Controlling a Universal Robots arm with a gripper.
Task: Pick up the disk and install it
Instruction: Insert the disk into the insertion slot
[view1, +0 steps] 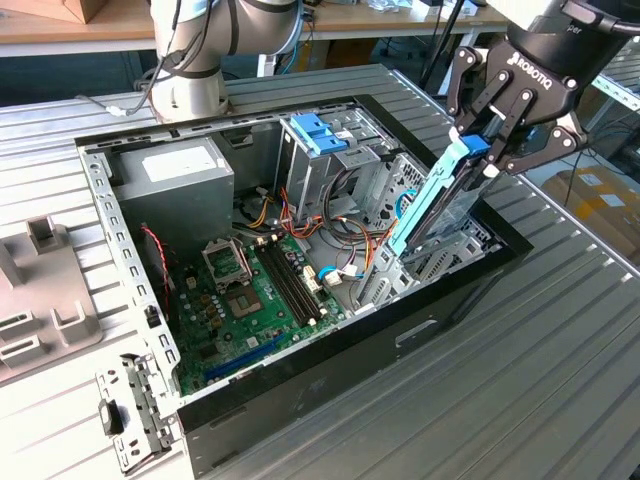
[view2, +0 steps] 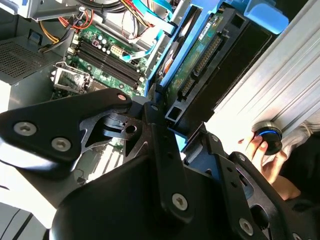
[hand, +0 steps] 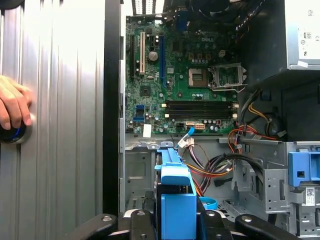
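Exterior view: hand (view1: 482, 150) holds disk (view1: 438, 205) tilted over case rim (view1: 512, 238).

Smooth blue plastic edges the disk (view1: 430, 195); the gripper (view1: 487, 150) is matt black, the table (view1: 560, 350) ribbed grey metal.

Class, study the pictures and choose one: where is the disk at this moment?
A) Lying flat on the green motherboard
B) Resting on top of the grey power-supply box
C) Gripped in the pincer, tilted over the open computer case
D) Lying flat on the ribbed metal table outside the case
C: in the exterior view the pincer is shut on the upper end of the disk, which slants down over the open computer case.
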